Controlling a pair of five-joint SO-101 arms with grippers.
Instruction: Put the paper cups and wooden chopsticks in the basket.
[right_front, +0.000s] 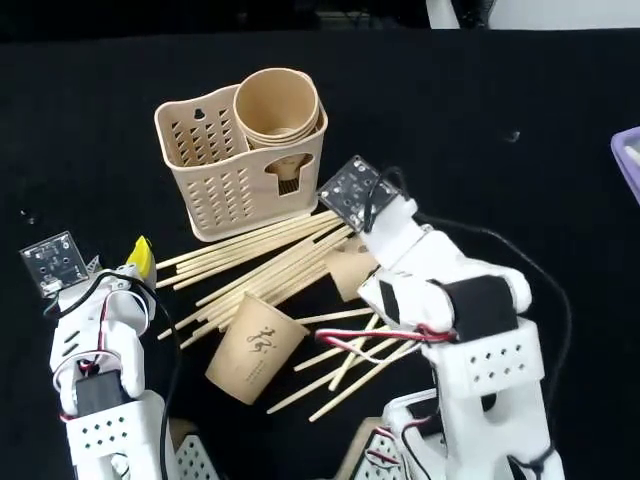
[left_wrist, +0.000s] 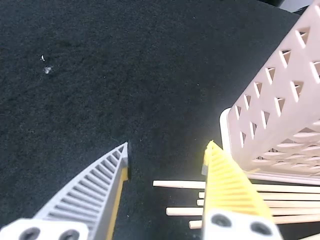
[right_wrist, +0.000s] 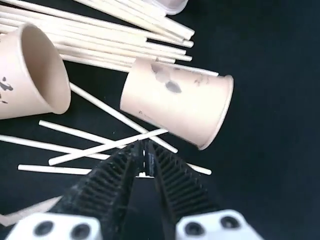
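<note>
The beige slotted basket (right_front: 238, 170) stands at the back left with stacked paper cups (right_front: 277, 105) in its right compartment. Many wooden chopsticks (right_front: 265, 262) lie fanned in front of it. One paper cup (right_front: 255, 350) lies on its side among them, and another cup (right_wrist: 177, 107) lies beside my right gripper (right_wrist: 145, 148). That gripper is shut, its tips well above crossed loose chopsticks (right_wrist: 107, 148); I cannot tell whether it pinches one. My left gripper (left_wrist: 167, 146) is open over bare cloth, near the basket's corner (left_wrist: 280, 115) and some chopstick ends (left_wrist: 180, 184).
A black cloth covers the table (right_front: 520, 120). A purple container edge (right_front: 628, 155) shows at the far right. The right arm (right_front: 440, 290) hangs over the right end of the chopstick pile. The left arm (right_front: 95, 330) stands at the front left.
</note>
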